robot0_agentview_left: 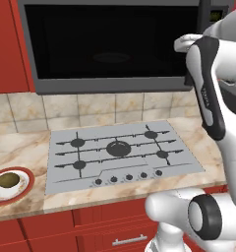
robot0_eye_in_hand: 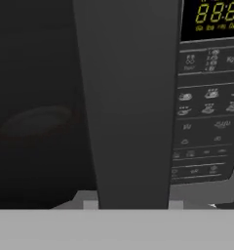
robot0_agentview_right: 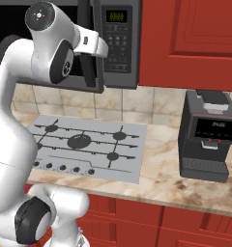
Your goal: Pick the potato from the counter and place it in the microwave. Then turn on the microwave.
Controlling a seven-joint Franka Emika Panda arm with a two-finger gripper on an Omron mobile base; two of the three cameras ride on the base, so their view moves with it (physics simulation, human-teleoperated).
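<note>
**Mia:** On the far left of the counter (robot0_agentview_left: pixel 21 147), what is that little brown thing?

**Ben:** That is a cup of coffee (robot0_agentview_left: pixel 8 180). It sits in the middle of the white plate (robot0_agentview_left: pixel 26 183) with the red rim. Nobody is touching it.

**Mia:** And next to it?

**Ben:** The grey cooktop (robot0_agentview_left: pixel 120 147), flat on the counter. Above it hangs the microwave (robot0_agentview_left: pixel 110 49). Its black glass door is shut, so nothing can go in now.

**Mia:** Is that why the arm is up there and not by the cup?

**Ben:** I think so. The gripper (robot0_agentview_right: pixel 96 52) is up at the handle (robot0_eye_in_hand: pixel 128 97), the tall bar on the right side of the door. In the hand view the bar stands right in the middle, very close.

**Mia:** Is it holding the bar?

**Ben:** It looks squeezed onto it, with a finger on each side. The tips are mostly hidden, so I can't be fully sure.

**Mia:** What is right of the bar?

**Ben:** The keypad (robot0_eye_in_hand: pixel 206 122), with the glowing display (robot0_eye_in_hand: pixel 221 12) on top. Those are for turning it on at the end.
</note>
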